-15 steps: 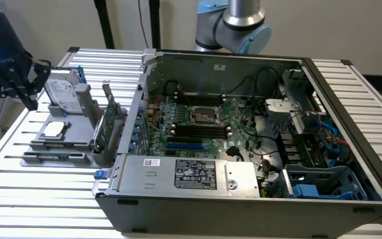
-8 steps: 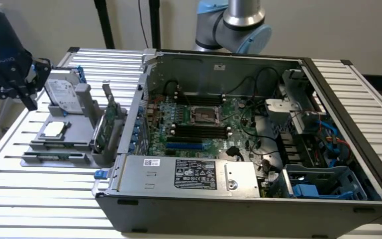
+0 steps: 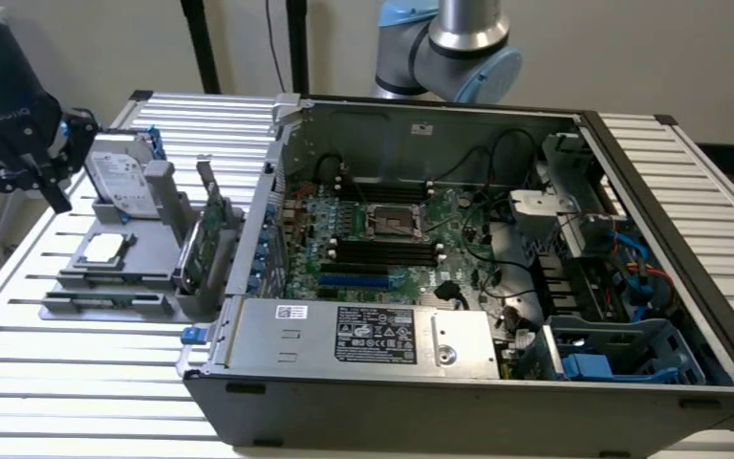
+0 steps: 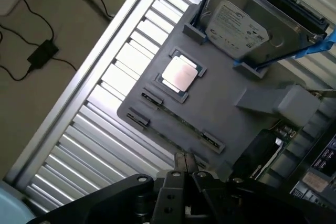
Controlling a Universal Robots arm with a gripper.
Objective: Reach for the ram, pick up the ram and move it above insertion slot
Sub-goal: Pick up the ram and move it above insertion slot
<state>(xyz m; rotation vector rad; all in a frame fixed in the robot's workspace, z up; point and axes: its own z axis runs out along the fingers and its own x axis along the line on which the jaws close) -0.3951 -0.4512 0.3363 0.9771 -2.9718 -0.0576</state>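
Gripper (image 3: 58, 196) hangs above the grey tray (image 3: 93, 277), off the tray's outer side by the hard-drive end, and touches nothing. In the wrist view the fingertips (image 4: 185, 162) are pressed together with no gap, nothing held between them.

The ram (image 4: 177, 121) sits in the tray's long slot, edge-up between two end clips, so it shows as a thin strip. In the exterior view it is the narrow strip along the tray's front edge (image 3: 110, 302). It is untouched and well apart from the gripper.

Also on the tray:
- CPU (image 4: 180, 74), flat in its square pocket next to the ram slot.
- Hard drive (image 4: 239, 27) with blue tabs, propped at the tray's far end.
- Expansion card (image 3: 209, 229), upright on the tray's case side.

The open computer case (image 3: 469, 382) stands just beside the tray, on the exterior view's right of it. The black insertion slots (image 3: 386, 253) are on the motherboard inside. Tray and case both rest on the slatted metal table (image 3: 35, 382).
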